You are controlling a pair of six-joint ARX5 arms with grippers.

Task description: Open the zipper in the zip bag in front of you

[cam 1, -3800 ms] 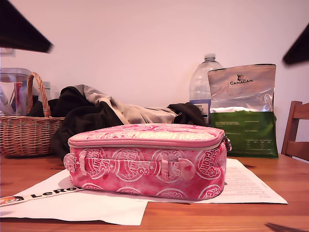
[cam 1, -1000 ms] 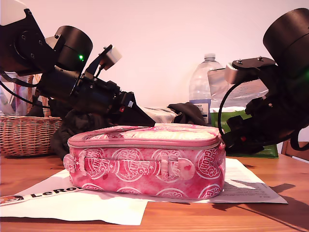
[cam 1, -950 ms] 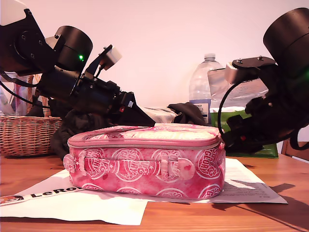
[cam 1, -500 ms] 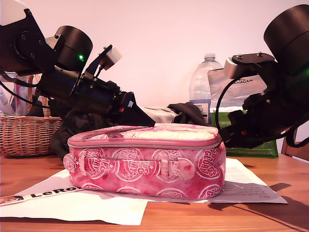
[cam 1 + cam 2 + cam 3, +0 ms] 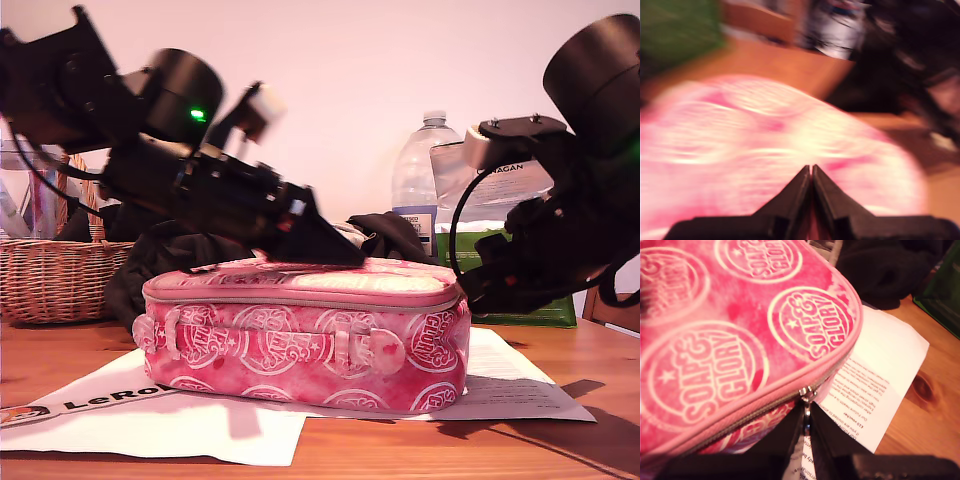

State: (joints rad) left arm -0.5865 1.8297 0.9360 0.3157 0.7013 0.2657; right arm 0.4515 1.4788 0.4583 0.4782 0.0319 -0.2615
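The pink zip bag point(image 5: 300, 345) with white round logo prints lies on paper sheets in the middle of the wooden table. Its zipper point(image 5: 300, 299) runs just below the top panel. My first gripper point(image 5: 352, 260) is shut with nothing in it, and its tip rests on the zip bag's top panel point(image 5: 765, 145); the first wrist view is blurred. My second gripper point(image 5: 466, 291) is at the bag's corner toward the exterior view's right. Its fingers point(image 5: 790, 437) are shut on the zipper's small metal pull point(image 5: 805, 401), where the zipper line point(image 5: 740, 418) ends.
Behind the bag lie dark clothes point(image 5: 180, 250). A wicker basket point(image 5: 50, 280) stands at the exterior view's left; a water bottle point(image 5: 425, 180) and a green-and-silver pouch point(image 5: 520, 285) at its right. A chair point(image 5: 615, 300) shows at that right edge. White paper point(image 5: 200, 425) covers the table in front.
My first arm has swung toward the exterior view's right, sliding its shut gripper farther along the bag's top. The second gripper stays at the bag's corner.
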